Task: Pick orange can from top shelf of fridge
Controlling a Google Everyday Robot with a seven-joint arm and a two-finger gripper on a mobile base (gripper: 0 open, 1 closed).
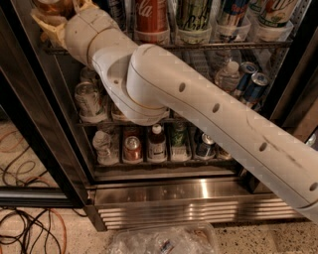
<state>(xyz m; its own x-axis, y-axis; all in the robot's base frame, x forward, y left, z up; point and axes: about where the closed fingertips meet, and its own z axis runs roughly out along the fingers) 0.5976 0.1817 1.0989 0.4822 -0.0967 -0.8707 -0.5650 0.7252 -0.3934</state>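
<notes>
A: Whereabouts of the orange can (48, 5)?

B: Far left end of the top shelf (233, 44) of the fridge (174, 191), hard against the upper edge of view. Just an amber sliver showing.

A: And the gripper (53, 21)?

B: Right at that can, close around it from below and from the side, at the shelf's left end. Released or clenched: cannot tell.

A: Neighbours in the same rack?

B: To the right, in lanes behind the front rail: a red Coca-Cola can (151, 20), then a dark green can (194, 17), a blue can (233, 15) and a white-and-green cup (273, 17) at the far end. Upright, cropped at the top.

A: Next rack down?

B: Mostly hidden behind the white arm (198, 109). At left, a pale silver-green can (88, 99). At right, a clear water bottle (229, 74) and, just beside it, blue cans (253, 84) with lids tipped toward the camera.

A: Bottom rack?

B: In a row, left to right: a crumpled clear bottle (103, 146), a red can (132, 148), a dark bottle (157, 144) with a white cap, a green bottle (179, 139), a dark can (204, 146).

A: Edges and room to move?

B: Tight on the left, with the dark door frame (30, 124) just beside the gripper. Across the opening, the arm running from lower right to upper left. Below the racks, a ribbed base grille (189, 213). On the floor, loose cables (30, 228) at left and a clear plastic bag (164, 240) near the grille.
</notes>
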